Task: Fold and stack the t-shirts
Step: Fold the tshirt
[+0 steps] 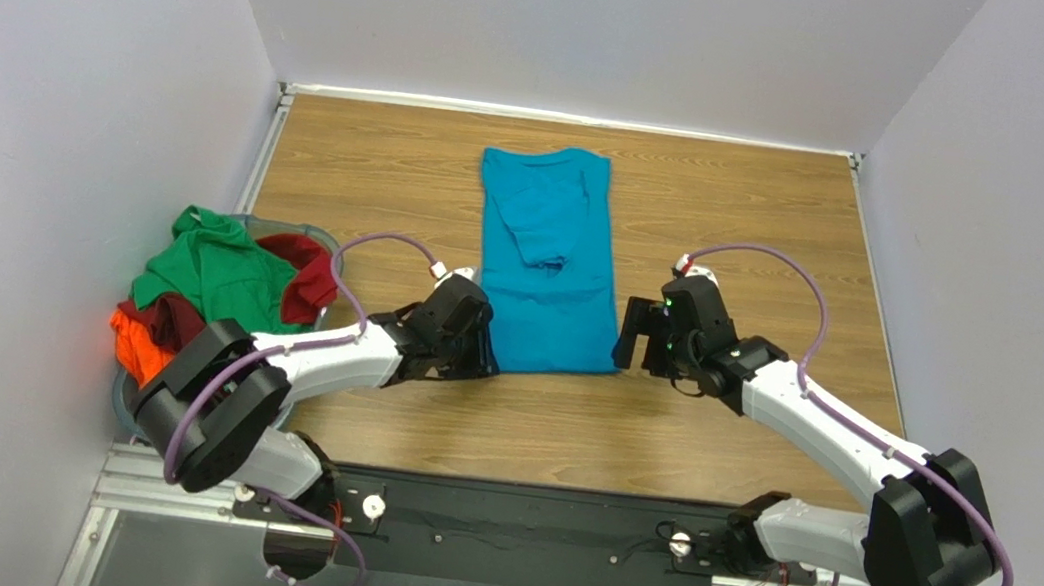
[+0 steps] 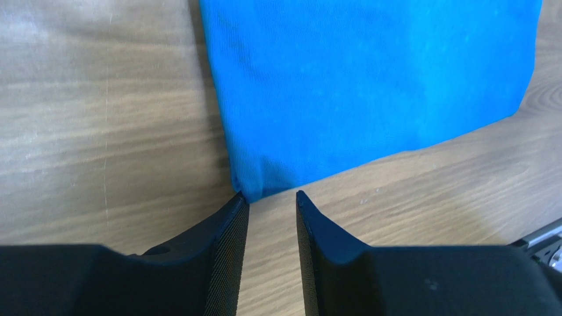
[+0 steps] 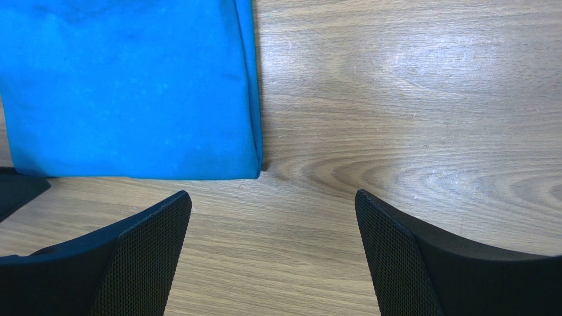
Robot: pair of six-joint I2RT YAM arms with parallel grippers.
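The left claw [image 2: 271, 195] sits low on the wood with its two black, mesh-faced fingers only a narrow slot apart. Bare table shows in that slot. The tip of the teal-blue t-shirt [image 1: 548, 259] corner lies right at its mouth, against the left finger, and I would not call it pinched yet. The right claw [image 3: 272, 194] stands spread wide and holds nothing, just short of the shirt's other near corner.

The teal-blue shirt lies at the middle of the table [image 1: 704, 453]. It is already folded into a long narrow strip running toward 12 o'clock, with a sleeve tucked across its upper half. The left claw is at its 7 o'clock corner and the right at its 5 o'clock corner.

To my eye this is the step before the crosswise fold. Both near corners need a firm pinch through every layer, then a lift together toward 12 o'clock to halve the strip.

The cloth is a soft matte knit with a doubled, slightly puffed edge, lying flat on smooth wood-grain laminate. At 9 o'clock the round grey-blue basket [image 1: 319, 233] holds the green [image 1: 206, 267], dark red [image 1: 311, 273] and orange [image 1: 140, 341] shirts in a crumpled heap, none of them folded.
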